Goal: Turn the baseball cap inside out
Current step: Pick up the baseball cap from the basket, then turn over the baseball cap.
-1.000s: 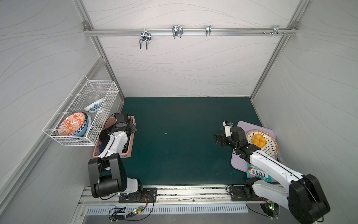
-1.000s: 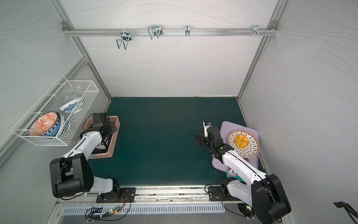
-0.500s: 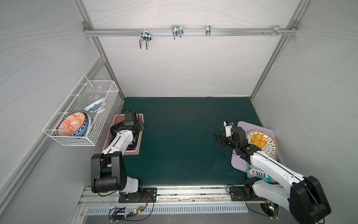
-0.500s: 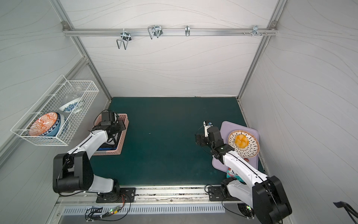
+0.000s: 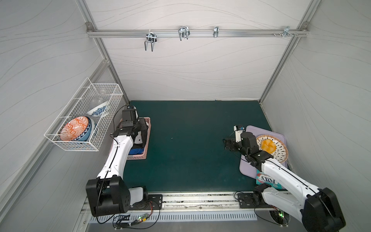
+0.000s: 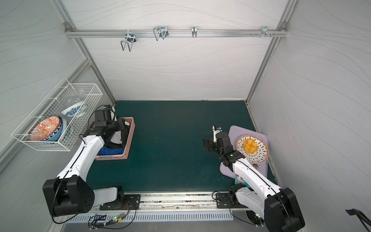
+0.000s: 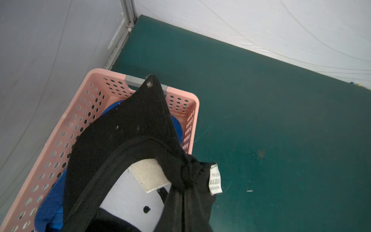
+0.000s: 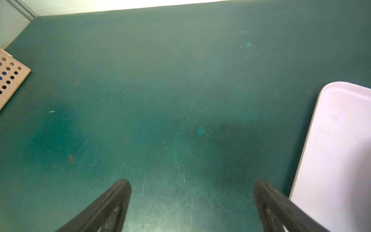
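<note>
A black baseball cap [image 7: 128, 130] with a white inner panel and a sewn label hangs bunched over the pink basket [image 7: 180, 94]. In both top views it shows as a black and white bundle [image 5: 140, 138] [image 6: 118, 138] under my left wrist. My left gripper [image 5: 143, 128] [image 6: 122, 128] is shut on the cap, and its fingers show pinching the fabric in the left wrist view. Off to the right, my right gripper [image 8: 190, 190] [image 5: 225, 143] [image 6: 205, 144] stands open and low over the bare green mat, holding nothing.
The pink basket [image 5: 148, 138] [image 6: 130, 136] also holds blue cloth [image 5: 136, 151] [image 7: 50, 200]. A wire rack with bowls [image 5: 84, 120] hangs on the left wall. A purple tray [image 5: 249, 168] at the right carries a plate with a bun [image 5: 271, 145]; a Fox's packet [image 5: 268, 179] lies nearby.
My left arm has swung right with the cap, and the pink basket has slid right along with it. The right arm has not moved.
</note>
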